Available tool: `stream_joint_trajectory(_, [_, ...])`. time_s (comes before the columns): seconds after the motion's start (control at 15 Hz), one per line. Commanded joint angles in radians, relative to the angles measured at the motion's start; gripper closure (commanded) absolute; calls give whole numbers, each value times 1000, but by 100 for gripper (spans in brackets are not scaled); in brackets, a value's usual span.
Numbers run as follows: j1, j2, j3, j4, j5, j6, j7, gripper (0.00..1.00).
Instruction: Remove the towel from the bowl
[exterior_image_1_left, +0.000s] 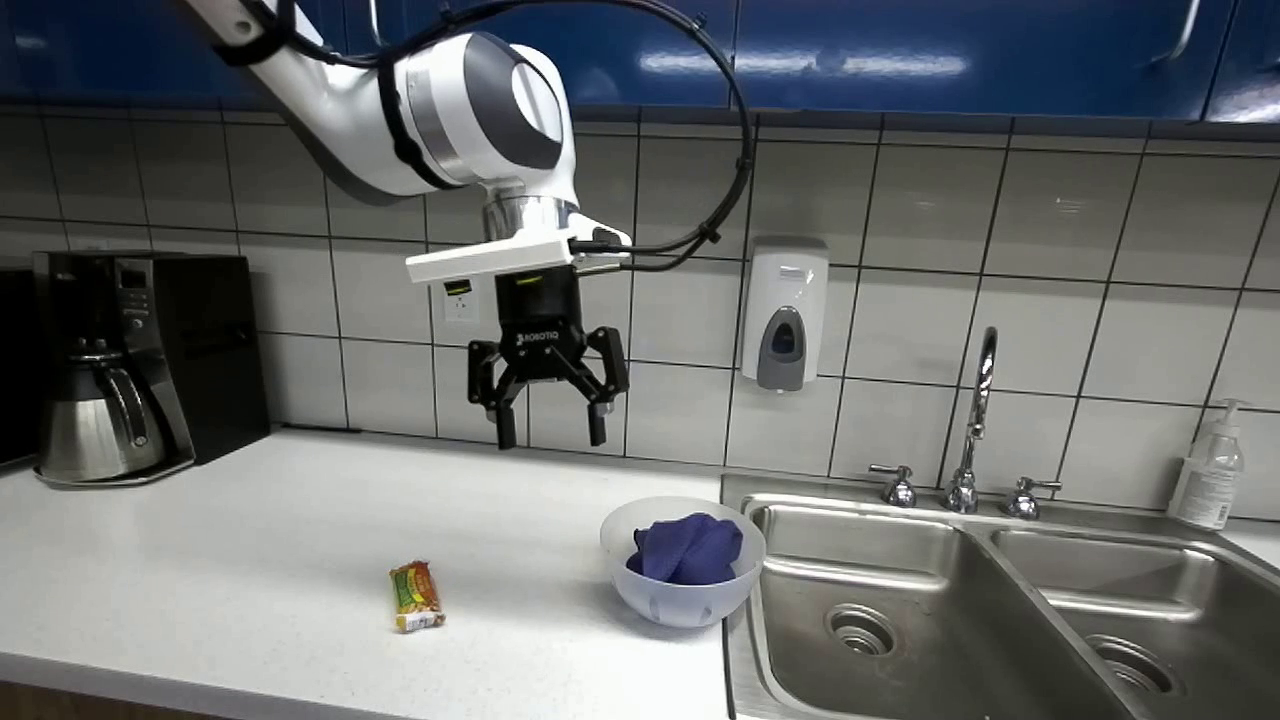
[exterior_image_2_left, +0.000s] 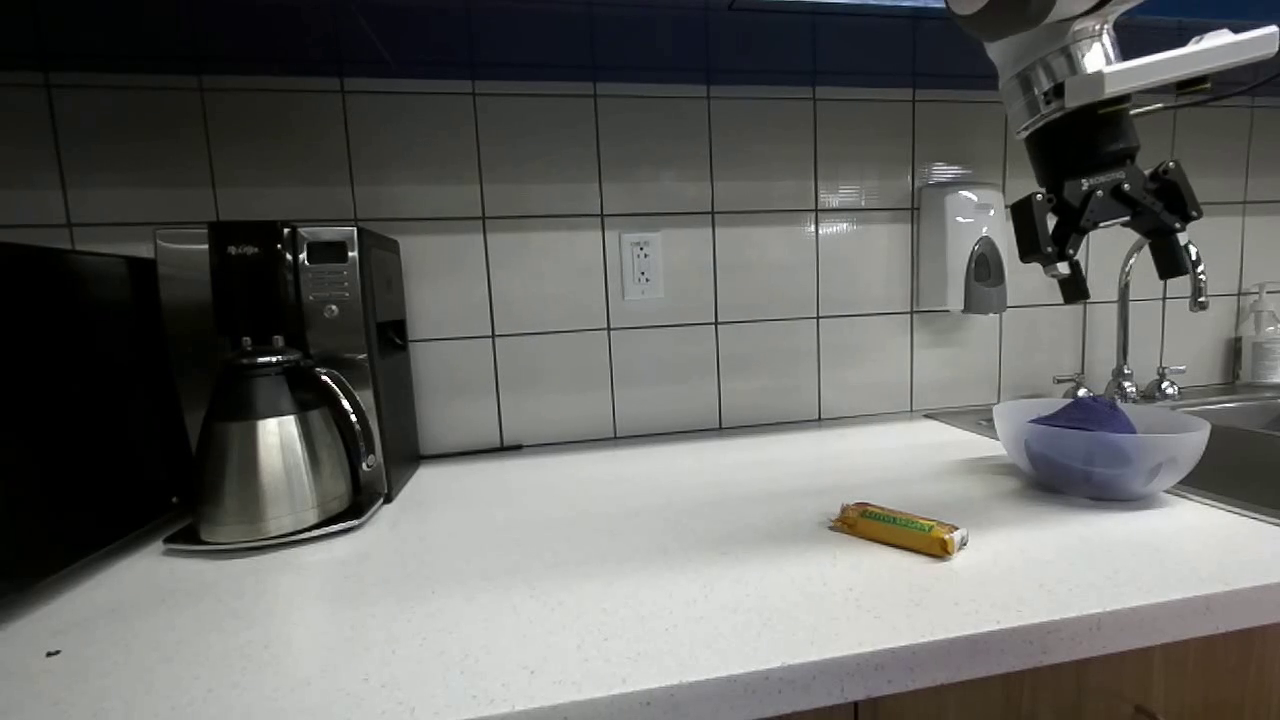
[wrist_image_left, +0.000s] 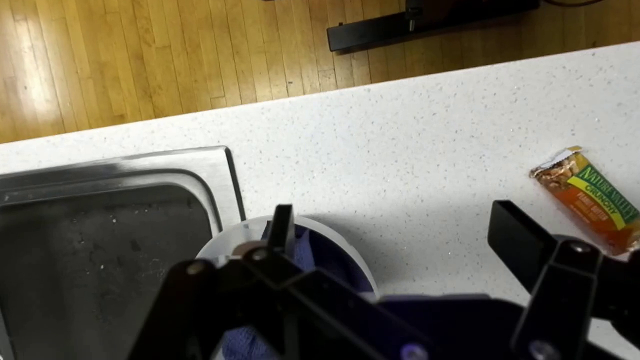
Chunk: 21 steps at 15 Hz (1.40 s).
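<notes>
A purple-blue towel (exterior_image_1_left: 690, 550) lies crumpled in a translucent white bowl (exterior_image_1_left: 690, 606) on the counter beside the sink. In an exterior view the towel (exterior_image_2_left: 1088, 416) rises slightly above the rim of the bowl (exterior_image_2_left: 1172, 458). My gripper (exterior_image_1_left: 552, 432) is open and empty, raised well above the counter; it also shows above the bowl in an exterior view (exterior_image_2_left: 1122, 278). In the wrist view the open gripper (wrist_image_left: 393, 215) has one finger overlapping the bowl (wrist_image_left: 342, 239) and towel (wrist_image_left: 303, 255), and the other over the counter. The gripper body hides part of both.
A wrapped snack bar (exterior_image_1_left: 416, 596) lies on the counter (exterior_image_1_left: 250, 560), right of the bowl in that view. A steel double sink (exterior_image_1_left: 740, 650) with a faucet (exterior_image_1_left: 977, 420) adjoins the bowl. A soap dispenser (exterior_image_1_left: 784, 312) hangs on the wall. A coffee maker (exterior_image_2_left: 330, 290) stands against it.
</notes>
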Motion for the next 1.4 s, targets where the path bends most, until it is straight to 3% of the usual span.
stream_joint_trajectory(0.0, [-15, 60, -29, 38, 3, 92, 10, 0])
stream_joint_trajectory(0.67, [-77, 273, -130, 153, 100, 340, 10, 0])
stream_joint_trajectory(1.33, [-111, 521, -134, 272, 245, 543, 55, 0])
